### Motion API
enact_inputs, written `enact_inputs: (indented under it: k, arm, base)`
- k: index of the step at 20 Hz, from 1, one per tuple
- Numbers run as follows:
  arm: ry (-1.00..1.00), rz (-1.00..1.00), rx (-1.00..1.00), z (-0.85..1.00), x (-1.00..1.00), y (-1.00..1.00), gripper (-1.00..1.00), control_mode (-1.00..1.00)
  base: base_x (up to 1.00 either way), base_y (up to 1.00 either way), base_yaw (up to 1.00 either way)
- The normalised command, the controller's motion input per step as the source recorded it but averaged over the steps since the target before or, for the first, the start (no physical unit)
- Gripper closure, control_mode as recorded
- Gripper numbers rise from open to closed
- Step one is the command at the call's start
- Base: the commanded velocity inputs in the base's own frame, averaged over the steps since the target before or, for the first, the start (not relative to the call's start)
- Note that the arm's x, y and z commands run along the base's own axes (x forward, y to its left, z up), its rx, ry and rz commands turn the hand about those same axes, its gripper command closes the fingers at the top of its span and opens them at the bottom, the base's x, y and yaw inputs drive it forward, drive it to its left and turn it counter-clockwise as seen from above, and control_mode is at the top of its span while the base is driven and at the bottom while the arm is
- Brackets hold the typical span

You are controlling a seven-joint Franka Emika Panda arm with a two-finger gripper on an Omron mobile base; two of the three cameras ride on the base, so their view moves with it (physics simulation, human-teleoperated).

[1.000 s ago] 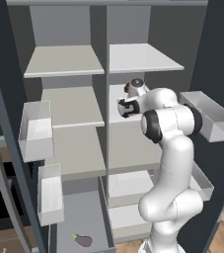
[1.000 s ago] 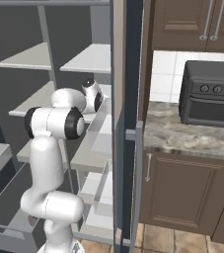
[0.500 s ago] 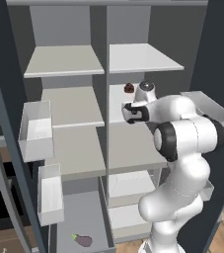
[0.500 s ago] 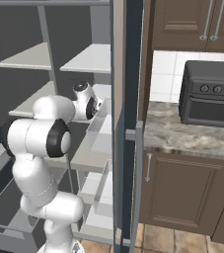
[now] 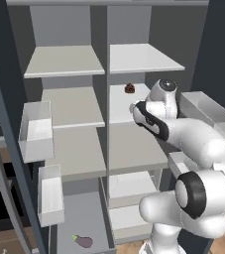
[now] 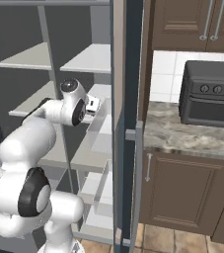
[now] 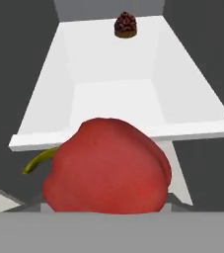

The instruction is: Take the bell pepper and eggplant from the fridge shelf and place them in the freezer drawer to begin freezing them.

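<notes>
Hand view, nearest first: the bell pepper [image 7: 107, 167] sits right up against the camera, bright red and lumpy, its yellow-green stem poking out to one side. It looms so large and so central that it reads as clamped in the gripper, lifted off the board, though the fingertips themselves are hidden behind it. The jaws look partly spread around the fruit's width, pinching it.

Just beyond the pepper: the front lip of the fridge shelf [image 7: 108, 84], white, bare across its near half. The pepper hangs in front of that edge, not over the board, so it seems to be on its way out of the compartment.

Far end of the shelf: a small dark maroon lumpy thing on a tan base, a cupcake [image 7: 125, 24] by its look, near the back wall. Not a task item; it stays put.

Left base view: the gripper [image 5: 138, 110] is at mid height in the right column of the open fridge, forearm folded back toward the base. Low down, the eggplant [image 5: 84, 241] already lies in the grey freezer drawer [image 5: 64, 218], pulled out at bottom left. Judgement: the pepper must travel down and left to join it.
</notes>
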Motion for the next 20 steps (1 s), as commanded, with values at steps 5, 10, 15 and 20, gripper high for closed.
enact_inputs:
  k: [5, 10, 15, 20]
  arm:
    - [0.07, 0.19, -0.06, 0.64, -1.0, 0.05, 1.0, -1.0]
    - [0.14, 0.21, -0.17, 0.01, -1.0, 0.04, 1.0, -1.0]
    - [0.03, 0.05, -0.06, -0.03, -0.26, 0.0, 1.0, -1.0]
    - [0.0, 0.0, 0.0, 0.0, 0.0, 0.0, 1.0, 1.0]
  base:
    - [0.0, 0.0, 0.0]
    - [0.0, 0.0, 0.0]
    - [0.0, 0.0, 0.0]
    - [-0.26, -0.03, 0.18]
